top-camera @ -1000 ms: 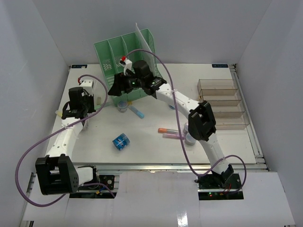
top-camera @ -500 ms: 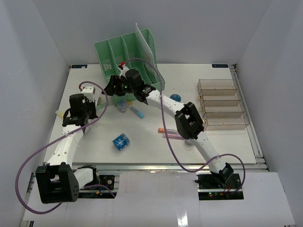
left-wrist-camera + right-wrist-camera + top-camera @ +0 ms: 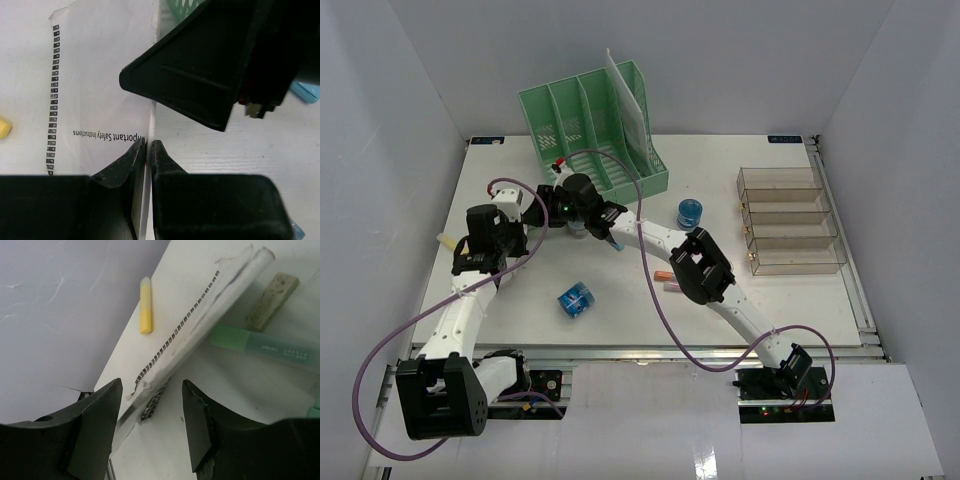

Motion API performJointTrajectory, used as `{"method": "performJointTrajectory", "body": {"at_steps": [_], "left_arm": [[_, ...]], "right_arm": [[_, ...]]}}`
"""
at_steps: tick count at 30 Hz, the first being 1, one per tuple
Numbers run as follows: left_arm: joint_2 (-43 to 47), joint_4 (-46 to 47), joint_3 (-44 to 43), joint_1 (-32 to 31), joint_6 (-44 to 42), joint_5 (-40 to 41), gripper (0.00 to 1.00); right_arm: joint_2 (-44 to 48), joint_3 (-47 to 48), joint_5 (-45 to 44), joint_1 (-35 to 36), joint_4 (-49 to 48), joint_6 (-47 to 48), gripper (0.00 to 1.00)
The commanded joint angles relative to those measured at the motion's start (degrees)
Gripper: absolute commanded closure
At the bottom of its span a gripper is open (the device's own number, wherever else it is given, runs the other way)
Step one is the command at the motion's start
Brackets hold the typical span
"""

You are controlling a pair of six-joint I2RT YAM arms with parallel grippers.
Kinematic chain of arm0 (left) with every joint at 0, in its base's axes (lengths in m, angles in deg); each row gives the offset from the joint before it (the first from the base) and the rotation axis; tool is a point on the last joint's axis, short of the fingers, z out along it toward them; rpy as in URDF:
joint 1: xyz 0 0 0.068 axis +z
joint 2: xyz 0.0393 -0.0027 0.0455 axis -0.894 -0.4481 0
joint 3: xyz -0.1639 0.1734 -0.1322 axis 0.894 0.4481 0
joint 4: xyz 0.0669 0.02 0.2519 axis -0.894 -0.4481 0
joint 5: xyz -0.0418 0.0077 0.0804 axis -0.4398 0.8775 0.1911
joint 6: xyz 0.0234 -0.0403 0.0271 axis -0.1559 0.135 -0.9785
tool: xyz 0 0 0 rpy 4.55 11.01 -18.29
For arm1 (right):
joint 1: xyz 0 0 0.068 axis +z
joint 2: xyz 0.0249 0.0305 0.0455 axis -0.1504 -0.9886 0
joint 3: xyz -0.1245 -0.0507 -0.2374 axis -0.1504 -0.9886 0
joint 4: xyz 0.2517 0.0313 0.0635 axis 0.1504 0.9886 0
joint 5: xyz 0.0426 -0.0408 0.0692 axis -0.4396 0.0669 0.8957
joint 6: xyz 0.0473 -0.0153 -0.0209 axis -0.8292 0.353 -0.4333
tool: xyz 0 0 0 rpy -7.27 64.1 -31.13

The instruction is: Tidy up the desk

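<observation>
L tool (image 3: 148, 145) clenched on leaflet (image 3: 100, 100) edge, just near side of green rack (image 3: 595, 125). R tool (image 3: 151, 390) jaws apart, astride same leaflet, not pinching. Yellow stub (image 3: 145, 305), eraser (image 3: 272, 301), green marker (image 3: 265, 346) crowd close by. White bench (image 3: 800, 300) carries rack at far edge. Open room right of rack, up to clear tray (image 3: 790, 220).

White links (image 3: 460, 300), black joints (image 3: 705, 265), purple cables (image 3: 358, 372); left claw (image 3: 148, 145) and right claw (image 3: 151, 390) black.

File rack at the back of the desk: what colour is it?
Green; the file rack shows best in the top external view.
</observation>
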Motion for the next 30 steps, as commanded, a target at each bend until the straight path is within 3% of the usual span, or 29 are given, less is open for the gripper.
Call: {"method": "performJointTrajectory", "body": {"at_steps": [1,8,10,14,15,20,24,30], "left_arm": [[3.0,1.2,1.0,0.1,1.3,-2.6,1.00],[4.1,1.2,2.4,0.2,2.2,-4.1,1.00],[3.8,1.2,2.5,0.2,2.2,-3.9,0.96],[2.6,1.1,2.6,0.2,2.1,-2.9,0.65],[2.2,1.0,2.7,0.2,1.9,-2.6,0.57],[0.4,0.3,2.6,-0.6,1.4,0.6,0.41],[2.2,0.1,2.2,-1.5,1.6,2.5,0.40],[12.2,-0.2,-0.4,-1.7,2.9,3.1,0.37]], "right_arm": [[-0.4,2.5,-3.6,0.4,-2.8,-1.9,0.46],[-0.5,2.0,-4.4,0.6,-2.6,-2.5,0.74],[-0.3,1.9,-3.8,0.6,-2.7,-2.8,0.80],[0.2,1.5,-2.6,0.6,-2.8,-3.8,0.91],[0.3,1.5,-2.3,0.6,-2.8,-4.1,0.92],[1.2,1.6,-0.8,0.4,-2.8,-5.4,0.92],[1.9,2.0,0.4,0.3,-2.9,-4.2,0.92],[3.3,4.1,7.1,-0.7,-5.6,3.0,0.92]]}}
